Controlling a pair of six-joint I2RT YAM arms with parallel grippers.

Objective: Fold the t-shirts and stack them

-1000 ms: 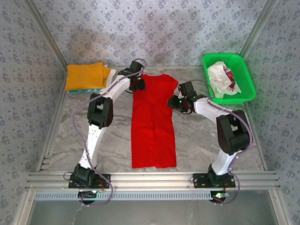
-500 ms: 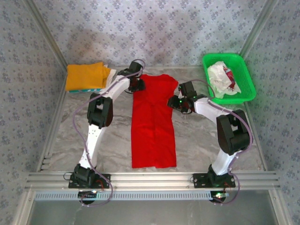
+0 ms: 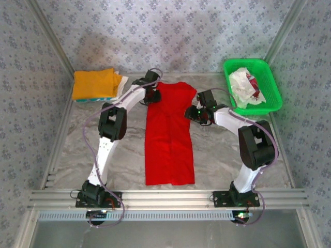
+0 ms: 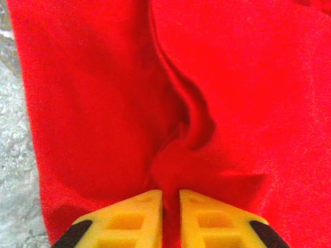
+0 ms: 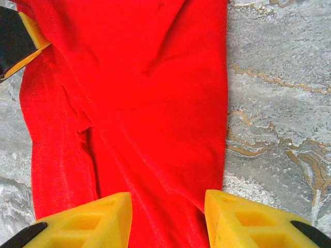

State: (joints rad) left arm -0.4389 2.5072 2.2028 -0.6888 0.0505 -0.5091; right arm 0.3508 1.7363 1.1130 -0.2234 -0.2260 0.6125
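Note:
A plain red t-shirt (image 3: 169,134) lies as a long narrow strip down the middle of the table. My left gripper (image 3: 153,95) is at its far left corner, and in the left wrist view the yellow fingers (image 4: 135,212) pinch a raised ridge of the red t-shirt (image 4: 103,103); the gripper (image 4: 170,199) is closing on it. My right gripper (image 3: 194,112) stands at the strip's right edge, open (image 5: 168,206), straddling the red t-shirt (image 5: 155,103). An orange-yellow t-shirt (image 3: 93,83) tops a folded stack at the far left. A white t-shirt with red marks (image 3: 243,85) lies crumpled in the basket.
The green mesh basket (image 3: 271,77) stands at the far right corner. Teal and white cloth edges (image 3: 106,97) peek from under the orange-yellow stack. Bare marbled table (image 3: 222,155) lies either side of the red strip. The left gripper's finger (image 5: 18,41) shows in the right wrist view.
My left gripper has lowered slightly and closed further at the shirt's far corner. The right arm and the shirt have hardly moved.

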